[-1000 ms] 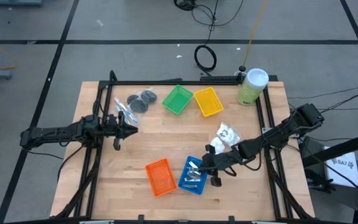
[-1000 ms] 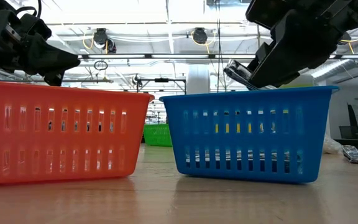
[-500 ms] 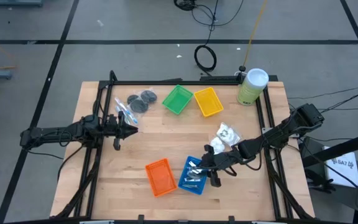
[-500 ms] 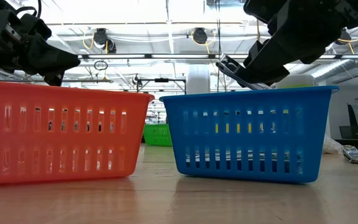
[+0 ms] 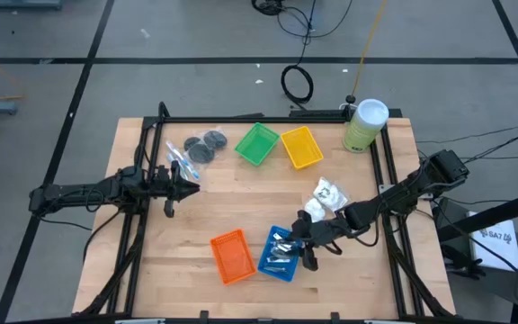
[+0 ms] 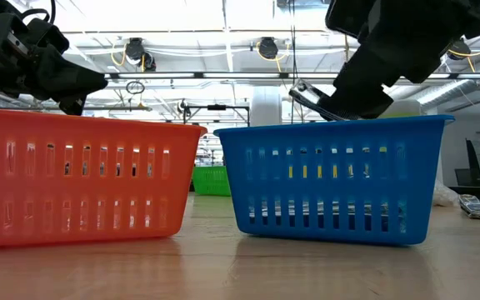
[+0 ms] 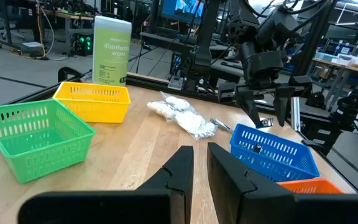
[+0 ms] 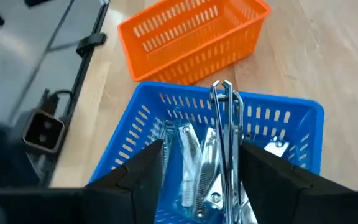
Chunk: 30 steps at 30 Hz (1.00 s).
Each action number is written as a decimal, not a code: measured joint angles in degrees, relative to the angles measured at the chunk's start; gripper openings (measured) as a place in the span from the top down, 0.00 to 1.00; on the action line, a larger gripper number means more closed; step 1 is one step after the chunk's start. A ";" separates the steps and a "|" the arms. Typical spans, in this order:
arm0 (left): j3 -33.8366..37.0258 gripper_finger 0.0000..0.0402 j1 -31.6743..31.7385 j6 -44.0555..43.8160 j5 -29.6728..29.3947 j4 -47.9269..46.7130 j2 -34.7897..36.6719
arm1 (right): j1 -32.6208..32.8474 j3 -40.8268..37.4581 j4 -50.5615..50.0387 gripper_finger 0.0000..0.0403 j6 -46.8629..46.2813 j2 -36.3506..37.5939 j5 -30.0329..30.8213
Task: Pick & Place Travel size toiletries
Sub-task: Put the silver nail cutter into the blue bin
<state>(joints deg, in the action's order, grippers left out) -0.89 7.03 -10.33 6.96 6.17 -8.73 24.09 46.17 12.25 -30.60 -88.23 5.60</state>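
Over the blue tray, near the front of the counter, the right gripper hung with its fingers spread apart; from its own wrist camera a silvery metal piece stood between the two fingers, and I could not tell whether they touched it. Several more shiny silver items lay in a heap inside that tray. Just beside it sat the orange tray; nothing lay in it.

Off at the left edge of the counter, the left gripper waited above the wood, its fingers nearly closed with only a narrow gap and nothing between them. Behind it lay the dark grey discs and a few slim clear sticks, close together near the back left corner.

A cluster of white packets rested on the wood between the blue tray and the yellow tray. The green tray stood next to the yellow one, and the pale green canister stood at the back right corner.
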 joint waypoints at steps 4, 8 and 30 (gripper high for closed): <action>0.00 0.89 0.00 0.01 0.00 0.00 0.00 | 0.40 0.00 1.29 0.52 5.38 0.00 -5.75; 0.00 0.89 0.00 0.02 0.00 0.00 0.02 | 2.11 0.00 0.57 0.54 12.27 0.00 0.84; -0.01 0.89 0.00 0.01 -0.01 0.08 0.02 | 7.60 0.22 -21.19 0.58 7.37 11.55 2.89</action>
<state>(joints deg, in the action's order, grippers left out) -0.89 7.03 -10.31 6.96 6.26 -8.71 31.69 46.39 -8.94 -23.23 -76.67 8.49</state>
